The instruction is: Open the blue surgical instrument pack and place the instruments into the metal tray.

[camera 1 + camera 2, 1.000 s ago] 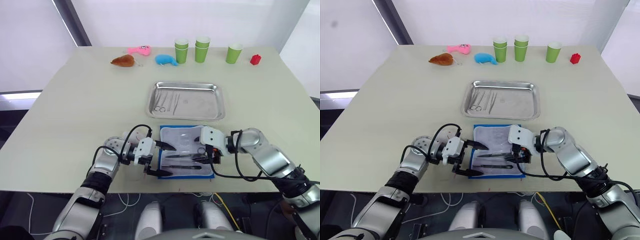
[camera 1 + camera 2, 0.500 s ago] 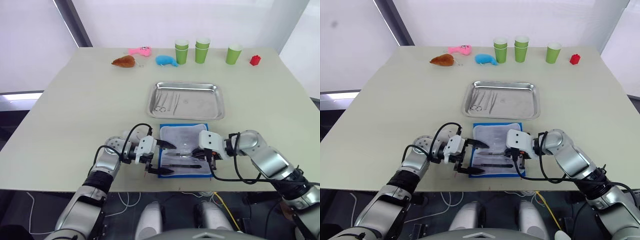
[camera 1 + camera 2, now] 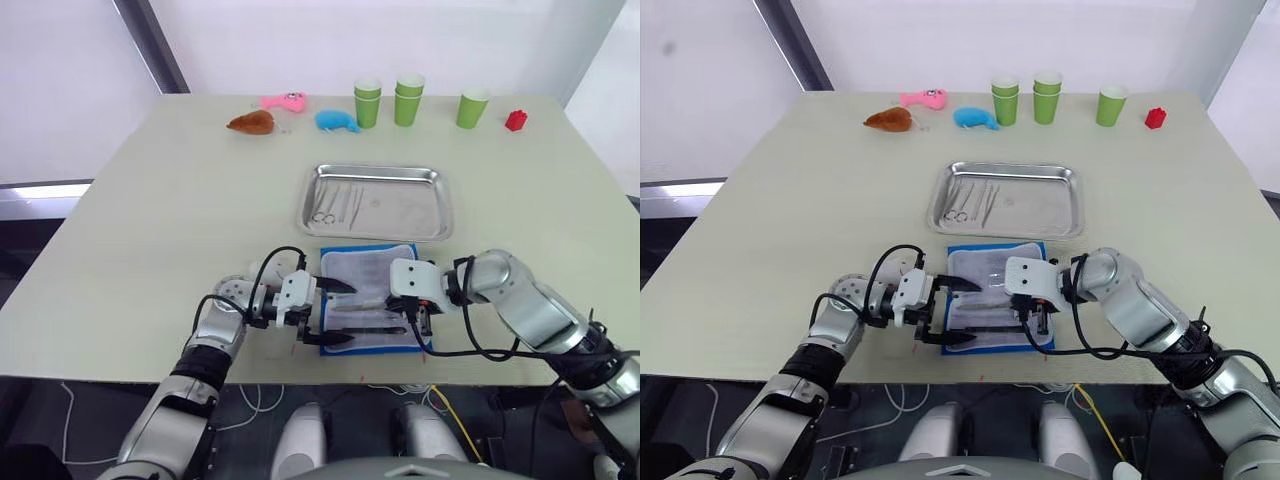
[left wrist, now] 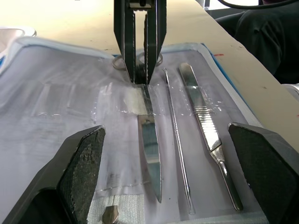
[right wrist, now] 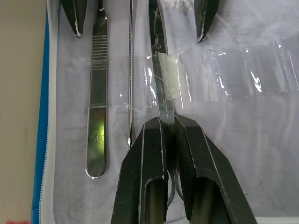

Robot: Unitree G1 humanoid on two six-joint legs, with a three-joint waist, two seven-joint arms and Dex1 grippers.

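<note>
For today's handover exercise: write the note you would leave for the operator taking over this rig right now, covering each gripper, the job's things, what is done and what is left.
Right gripper: shut on the scissors in the open blue surgical instrument pack, near the ring handles.
Left gripper: open, at the pack's left edge, holding nothing.
Done: pack unzipped and lying flat before the metal tray; several instruments already in the tray.
Left: lift out the scissors, then the probe and scalpel handle, and place them in the tray.

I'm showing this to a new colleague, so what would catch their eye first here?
The opened blue surgical instrument pack at the table's near edge, with the right pincer shut on scissors in its lining. The left pincer waits open opposite, and the metal tray lies just beyond.
</note>
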